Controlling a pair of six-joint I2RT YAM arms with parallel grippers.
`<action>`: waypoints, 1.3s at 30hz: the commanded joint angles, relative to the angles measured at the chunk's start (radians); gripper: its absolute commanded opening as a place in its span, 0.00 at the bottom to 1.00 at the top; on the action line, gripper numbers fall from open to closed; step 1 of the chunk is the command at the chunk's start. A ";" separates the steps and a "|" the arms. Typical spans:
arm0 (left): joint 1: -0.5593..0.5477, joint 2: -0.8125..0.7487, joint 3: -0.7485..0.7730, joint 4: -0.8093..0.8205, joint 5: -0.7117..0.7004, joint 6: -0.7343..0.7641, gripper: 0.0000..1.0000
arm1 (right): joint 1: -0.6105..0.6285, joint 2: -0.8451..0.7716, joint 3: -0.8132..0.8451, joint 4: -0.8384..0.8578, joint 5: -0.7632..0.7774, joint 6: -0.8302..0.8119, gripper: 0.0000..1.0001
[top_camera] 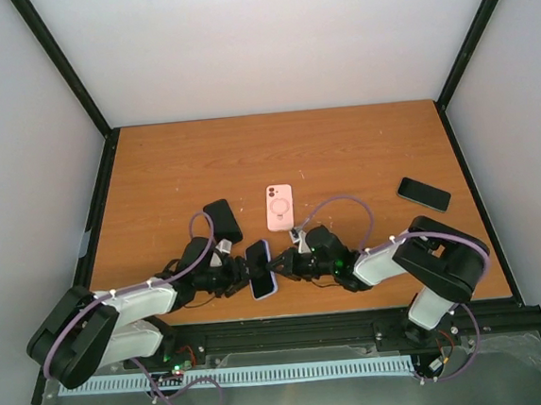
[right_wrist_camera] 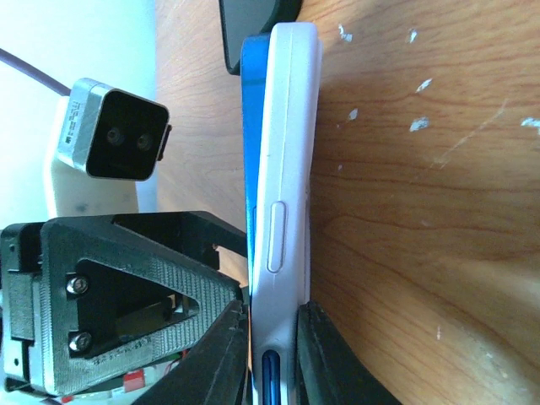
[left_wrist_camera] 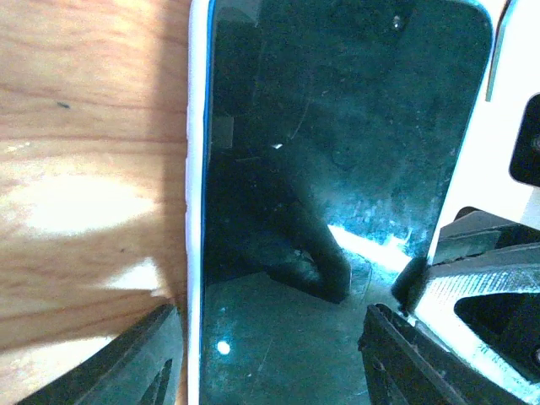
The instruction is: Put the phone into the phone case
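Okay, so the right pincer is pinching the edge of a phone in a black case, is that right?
Not quite. The case is white, not black, and it sits around a blue phone. The right wrist view shows this, with the right pincer pinching the phone's edge as you said.

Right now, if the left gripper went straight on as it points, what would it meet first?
The phone, already between its fingers; just past it, the right gripper pinching the phone's far edge. Depth is unclear.

White-shelled arms (top_camera: pixel 133 309), black joints (top_camera: pixel 446 261), purple cables (top_camera: pixel 338 197)
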 commanded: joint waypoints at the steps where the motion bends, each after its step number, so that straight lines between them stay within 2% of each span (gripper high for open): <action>1: -0.009 -0.017 -0.009 -0.050 -0.015 0.000 0.59 | 0.005 -0.046 0.041 -0.102 0.043 -0.081 0.09; 6: -0.008 -0.080 0.013 -0.097 -0.009 0.008 0.64 | 0.004 -0.141 -0.023 -0.121 0.095 -0.101 0.03; 9: -0.007 -0.158 0.014 -0.124 -0.036 0.014 0.78 | 0.003 -0.214 -0.029 -0.185 0.121 -0.128 0.03; 12: -0.006 -0.222 0.017 -0.137 -0.033 0.014 0.85 | 0.002 -0.287 -0.046 -0.195 0.119 -0.127 0.03; 17: -0.004 -0.321 0.018 -0.123 0.005 -0.013 0.87 | 0.002 -0.424 -0.080 -0.147 0.096 -0.101 0.03; 20: -0.003 -0.404 0.004 -0.054 0.034 -0.041 0.86 | 0.003 -0.486 -0.076 -0.136 0.067 -0.093 0.03; 23: -0.003 -0.453 -0.012 0.042 0.077 -0.072 0.79 | 0.003 -0.531 -0.090 -0.075 0.034 -0.062 0.03; 25: -0.003 -0.465 -0.018 0.099 0.108 -0.092 0.63 | 0.003 -0.559 -0.104 -0.028 0.025 -0.039 0.03; 26: -0.004 -0.466 -0.021 0.127 0.130 -0.098 0.59 | 0.002 -0.572 -0.105 -0.019 0.023 -0.034 0.03; 31: -0.004 -0.462 -0.022 0.214 0.184 -0.106 0.55 | 0.003 -0.610 -0.098 -0.009 0.007 -0.023 0.03; 36: -0.004 -0.457 -0.053 0.320 0.192 -0.122 0.35 | 0.002 -0.589 -0.107 0.070 -0.023 -0.038 0.03; 39: -0.004 -0.436 -0.058 0.364 0.209 -0.120 0.28 | 0.003 -0.568 -0.113 0.108 -0.037 -0.025 0.03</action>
